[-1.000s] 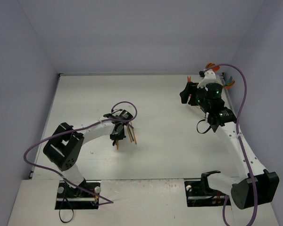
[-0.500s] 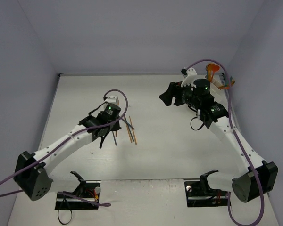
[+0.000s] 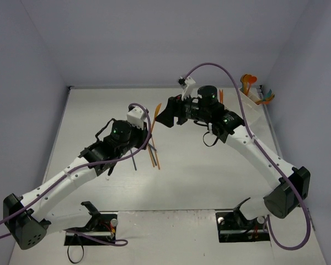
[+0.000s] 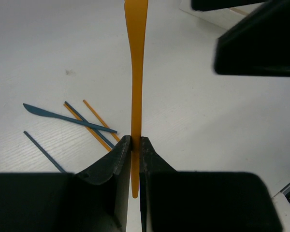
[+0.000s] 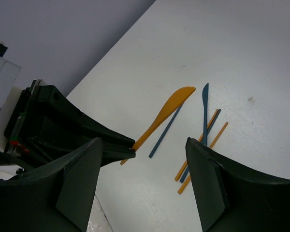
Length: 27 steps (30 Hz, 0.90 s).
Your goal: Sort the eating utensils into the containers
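An orange knife (image 4: 136,72) is found clamped by its handle end between the closed fingers of the left claw (image 4: 135,142), held above the table (image 3: 99,110) with its blade pointing away from the claw. The right claw (image 5: 144,159) is observed just beside the knife, its fingers spread wide with nothing gripped. Below the knife, loose orange and dark blue utensils (image 4: 82,121) are noted lying flat on the table. Well to the right of the knife, a white bin (image 3: 255,102) holding orange and teal utensils is seen.
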{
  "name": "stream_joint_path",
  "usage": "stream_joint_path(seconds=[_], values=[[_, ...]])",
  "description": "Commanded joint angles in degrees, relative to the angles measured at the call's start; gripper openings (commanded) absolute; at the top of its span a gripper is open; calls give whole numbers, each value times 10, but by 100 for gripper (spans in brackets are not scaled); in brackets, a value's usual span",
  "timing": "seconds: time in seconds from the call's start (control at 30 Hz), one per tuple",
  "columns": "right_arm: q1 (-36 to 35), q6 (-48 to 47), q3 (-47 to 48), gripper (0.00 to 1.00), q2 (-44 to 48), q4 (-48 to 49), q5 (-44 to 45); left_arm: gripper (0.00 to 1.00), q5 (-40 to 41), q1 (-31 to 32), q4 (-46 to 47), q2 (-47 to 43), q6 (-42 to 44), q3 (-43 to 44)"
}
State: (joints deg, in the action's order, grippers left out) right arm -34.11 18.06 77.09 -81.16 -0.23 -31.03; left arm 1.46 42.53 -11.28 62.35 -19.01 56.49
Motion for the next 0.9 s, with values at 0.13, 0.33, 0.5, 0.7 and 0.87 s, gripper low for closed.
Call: stream_joint_path(seconds=[0.13, 0.33, 0.5, 0.7, 0.87], values=[[-5, 16, 43, 55, -33, 44, 2, 0, -39, 22, 79, -8, 31, 19], [-6, 20, 40, 27, -38, 53, 11, 0, -39, 31, 86, 1, 32, 18], [-6, 10, 34, 0, -27, 54, 27, 0, -32, 33, 88, 10, 30, 15], [5, -17, 28, 0, -13, 52, 56, 48, 5, 32, 71, 27, 0, 17], [67, -52, 26, 0, 0, 49, 75, 76, 58, 30, 51, 29, -46, 3]])
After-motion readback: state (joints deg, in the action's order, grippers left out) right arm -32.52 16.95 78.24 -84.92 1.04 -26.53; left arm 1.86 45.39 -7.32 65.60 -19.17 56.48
